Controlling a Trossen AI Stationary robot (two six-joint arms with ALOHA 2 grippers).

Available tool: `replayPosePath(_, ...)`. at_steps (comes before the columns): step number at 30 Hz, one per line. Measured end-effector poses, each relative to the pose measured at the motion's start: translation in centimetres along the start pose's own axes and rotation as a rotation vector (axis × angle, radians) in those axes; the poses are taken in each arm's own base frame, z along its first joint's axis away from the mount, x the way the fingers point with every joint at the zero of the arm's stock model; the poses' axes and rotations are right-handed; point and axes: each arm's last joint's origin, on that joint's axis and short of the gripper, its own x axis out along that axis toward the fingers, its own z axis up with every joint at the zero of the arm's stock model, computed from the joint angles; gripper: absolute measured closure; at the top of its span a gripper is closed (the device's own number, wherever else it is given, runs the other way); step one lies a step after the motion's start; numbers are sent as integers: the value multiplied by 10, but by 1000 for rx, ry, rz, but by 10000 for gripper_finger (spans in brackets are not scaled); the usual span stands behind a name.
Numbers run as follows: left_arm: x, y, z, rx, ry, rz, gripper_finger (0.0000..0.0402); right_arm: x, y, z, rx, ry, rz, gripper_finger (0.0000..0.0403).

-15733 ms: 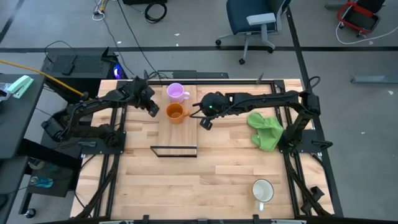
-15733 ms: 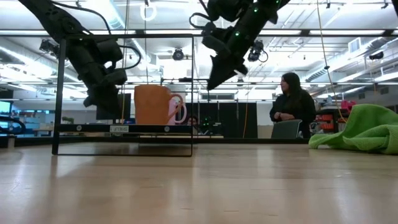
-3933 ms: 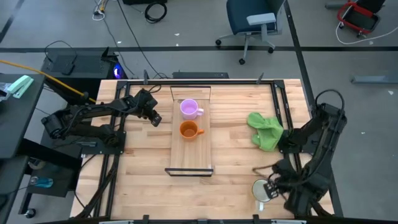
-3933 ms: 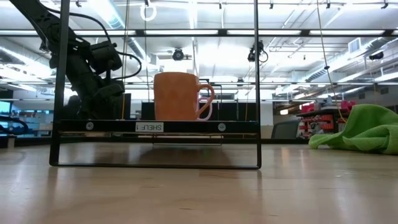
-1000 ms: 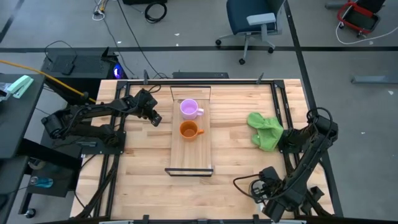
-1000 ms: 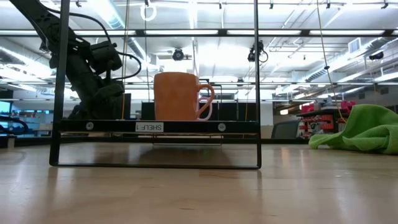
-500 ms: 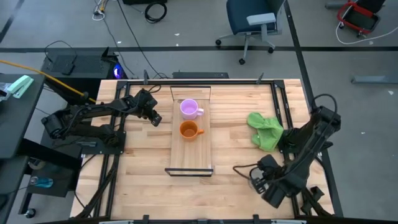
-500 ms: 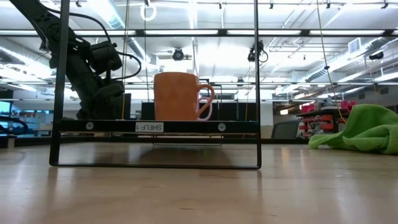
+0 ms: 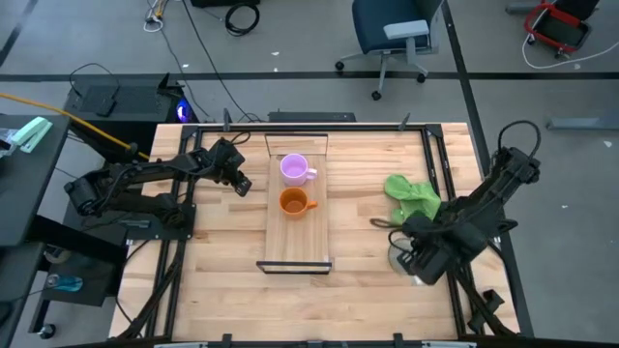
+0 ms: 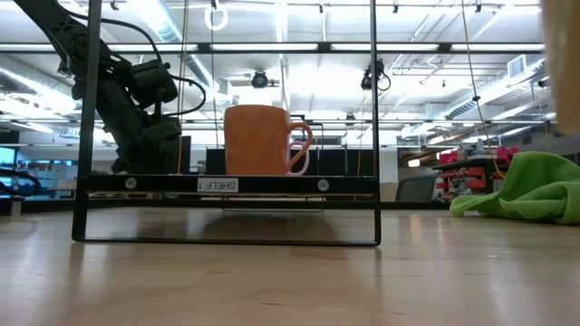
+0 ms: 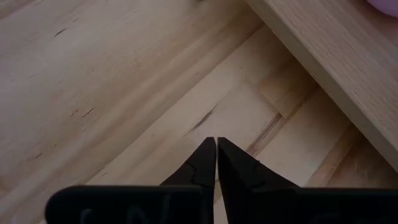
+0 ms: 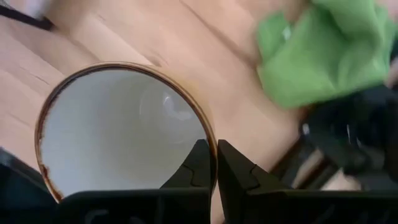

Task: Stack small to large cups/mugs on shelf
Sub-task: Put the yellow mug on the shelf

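Right gripper (image 12: 216,163) near the table's front right, fingers clamped on the rim of the white mug (image 12: 121,127), carried above the tabletop (image 9: 222,290). Green cloth (image 9: 414,198) just beyond. Mid-table, the shelf (image 9: 298,246) bears the orange mug (image 9: 294,202), purple mug (image 9: 295,169) behind it. Left gripper (image 11: 216,160) beside the shelf's left edge, fingers pressed together, empty.

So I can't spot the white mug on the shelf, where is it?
In the high view, the white mug hangs in the right claw over the table's right side, near the green cloth.
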Motion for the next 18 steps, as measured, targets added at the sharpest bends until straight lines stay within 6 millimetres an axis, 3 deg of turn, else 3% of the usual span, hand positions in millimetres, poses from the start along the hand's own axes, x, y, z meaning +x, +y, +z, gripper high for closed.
replayPosePath(12,0,0,0,9,0,0,386,-15,-34,68,-170,-145,47,393)
replayPosePath(18,0,0,1,10,-8,-1,378,-31,-33,108,-312,-299,139,393)
